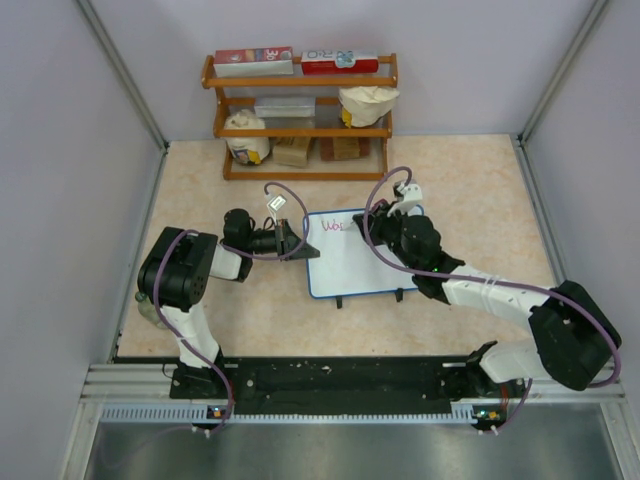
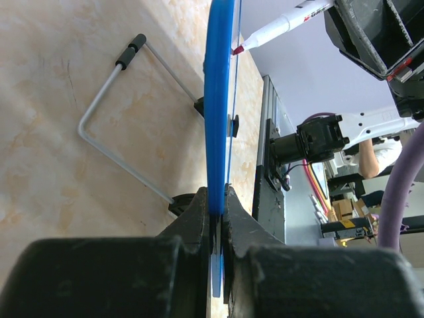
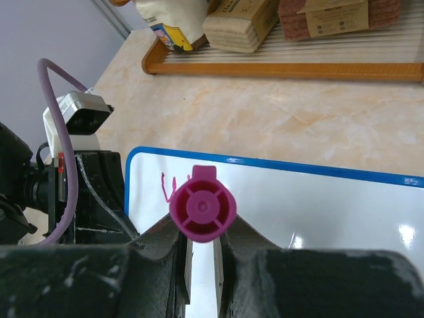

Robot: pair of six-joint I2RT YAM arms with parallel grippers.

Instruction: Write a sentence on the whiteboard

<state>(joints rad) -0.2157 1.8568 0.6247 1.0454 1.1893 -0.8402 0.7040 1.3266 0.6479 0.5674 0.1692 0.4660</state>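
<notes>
top external | whiteboard (image 1: 355, 262) | pink scrawl (image 1: 333, 226) top-left, illegible | marker (image 3: 202, 207) in right pincer (image 3: 202, 248)

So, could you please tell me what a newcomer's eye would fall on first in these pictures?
Most striking is the blue-framed whiteboard in the middle of the table, with the left gripper clamped on its left edge. The right gripper holds a marker at the board's far left corner, by a few pink strokes. A wooden shelf of packages stands at the back.
</notes>
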